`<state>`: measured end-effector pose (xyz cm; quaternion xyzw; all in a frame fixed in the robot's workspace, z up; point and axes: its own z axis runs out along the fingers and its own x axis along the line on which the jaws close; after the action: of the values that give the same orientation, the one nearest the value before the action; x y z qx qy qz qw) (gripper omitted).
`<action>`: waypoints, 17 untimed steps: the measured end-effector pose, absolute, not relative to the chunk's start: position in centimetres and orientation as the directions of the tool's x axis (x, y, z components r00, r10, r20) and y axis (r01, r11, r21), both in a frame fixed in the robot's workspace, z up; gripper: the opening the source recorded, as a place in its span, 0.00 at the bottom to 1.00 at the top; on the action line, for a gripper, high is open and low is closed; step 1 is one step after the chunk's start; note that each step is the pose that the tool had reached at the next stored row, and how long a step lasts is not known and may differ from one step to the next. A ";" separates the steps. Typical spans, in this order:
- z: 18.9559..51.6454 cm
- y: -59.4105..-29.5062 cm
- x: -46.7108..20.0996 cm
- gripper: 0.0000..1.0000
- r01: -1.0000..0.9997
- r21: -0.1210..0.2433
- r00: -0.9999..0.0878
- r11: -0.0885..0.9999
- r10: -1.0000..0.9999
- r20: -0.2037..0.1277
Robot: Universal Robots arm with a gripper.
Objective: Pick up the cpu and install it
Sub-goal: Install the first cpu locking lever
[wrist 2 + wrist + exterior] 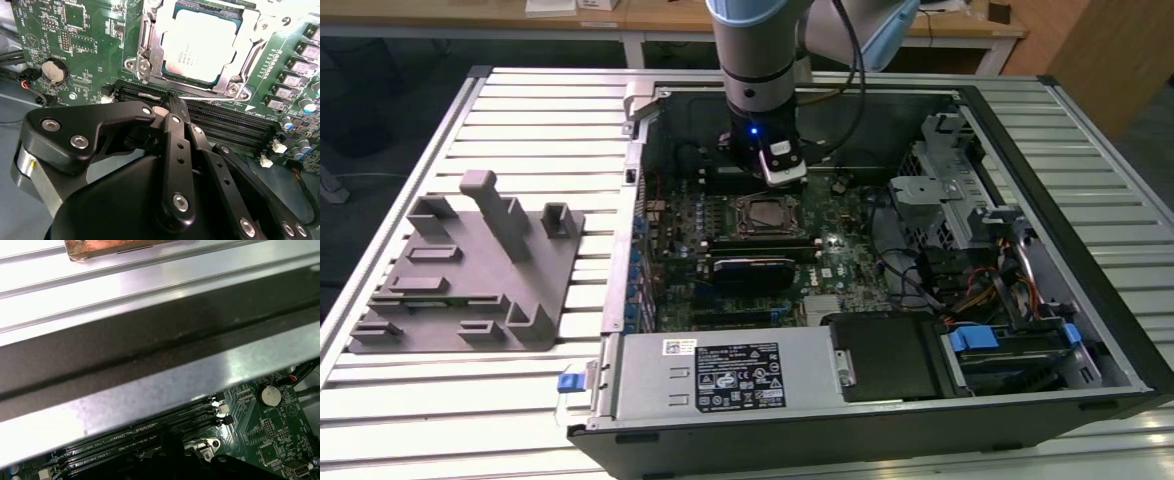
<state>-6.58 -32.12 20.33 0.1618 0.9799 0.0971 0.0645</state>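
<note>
My fingers [172, 107] are drawn together to a narrow point with nothing between them, as the second wrist view shows; their tips hang just over the dark memory slots [225, 122], beside the socket [150, 60] rather than above it. The cpu [202, 47] already lies in that socket, its pale metal top facing up inside the steel frame; it looks seated flat, though I cannot tell whether the frame is latched down on it. In the exterior view my arm [761, 60] comes down from the far side into the open case [1094, 310], and the fingers sit just on the far side of the socket, over the board [854, 260]. On the exterior view's left the grey fixture [467, 270] stands on the slatted table [507, 100], well apart from the case. In the first wrist view the case wall [150, 365] runs close past my wrist, with the coin cell [271, 395] and the slots beyond it.

The risks I judge from here: my tips are near the slots and the frame, so a small drift down or sideways could scrape them or nudge the chip out of true; the case wall is close enough to catch my wrist on a careless swing.
</note>
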 end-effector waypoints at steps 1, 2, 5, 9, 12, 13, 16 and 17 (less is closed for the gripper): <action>20.3 -32.1 -6.6 0.11 0.305 0.211 -0.939 0.929 0.330 -0.095; 20.3 -32.1 -6.6 0.11 0.305 0.211 -0.939 0.929 0.330 -0.095; 20.3 -32.1 -6.6 0.11 0.300 0.207 -0.941 0.931 0.325 -0.097; 20.1 -32.1 -6.6 0.11 0.291 0.198 -0.944 0.936 0.314 -0.101; 20.0 -32.1 -6.6 0.11 0.285 0.194 -0.946 0.939 0.308 -0.103; 19.9 -32.1 -6.6 0.11 0.283 0.192 -0.946 0.940 0.307 -0.104; 19.8 -32.1 -6.6 0.11 0.278 0.189 -0.948 0.942 0.301 -0.105; 19.8 -32.1 -6.6 0.11 0.276 0.187 -0.948 0.943 0.299 -0.106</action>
<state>-6.58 -32.12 19.83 0.1461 0.9833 0.0854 0.0665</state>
